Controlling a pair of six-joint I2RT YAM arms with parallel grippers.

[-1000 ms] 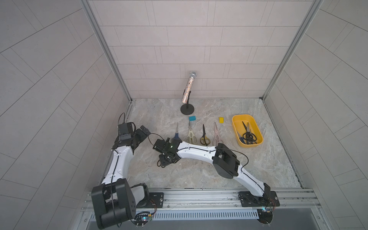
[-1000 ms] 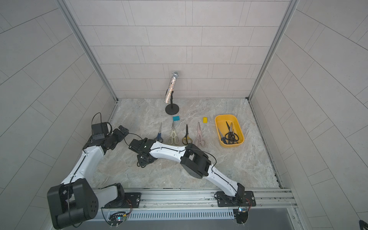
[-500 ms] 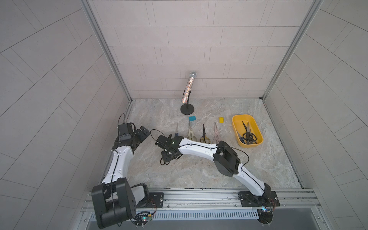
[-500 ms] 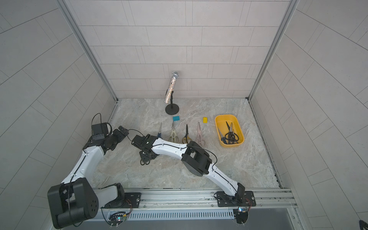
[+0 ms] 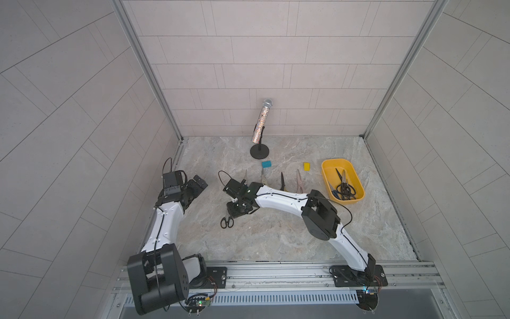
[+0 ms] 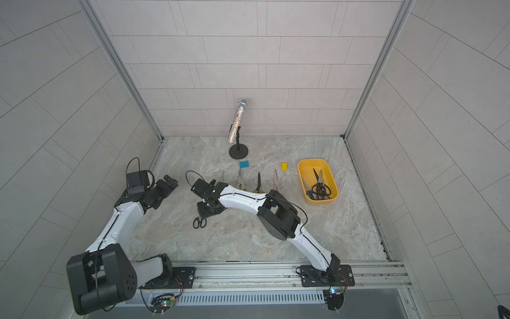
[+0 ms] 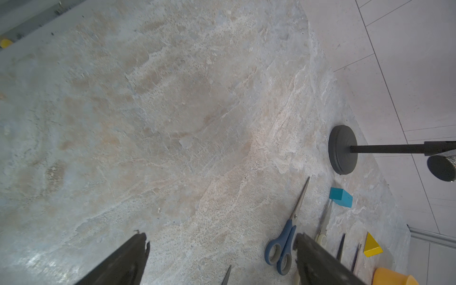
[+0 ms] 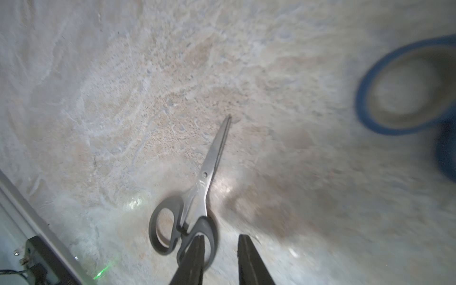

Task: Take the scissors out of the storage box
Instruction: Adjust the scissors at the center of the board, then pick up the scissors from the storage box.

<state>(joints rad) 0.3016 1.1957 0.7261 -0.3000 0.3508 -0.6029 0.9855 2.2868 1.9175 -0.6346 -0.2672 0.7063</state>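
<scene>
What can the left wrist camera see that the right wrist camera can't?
Only the left wrist view: the microphone stand's round base, the teal block, the yellow block, the blue-handled scissors, and a corner of the storage box. Only the right wrist view: the dark handles of the scissors lying flat by the right gripper, its jaws apart and empty. Both: the marbled table. The right wrist view's blurred blue ring may be those blue handles; I cannot tell.
</scene>
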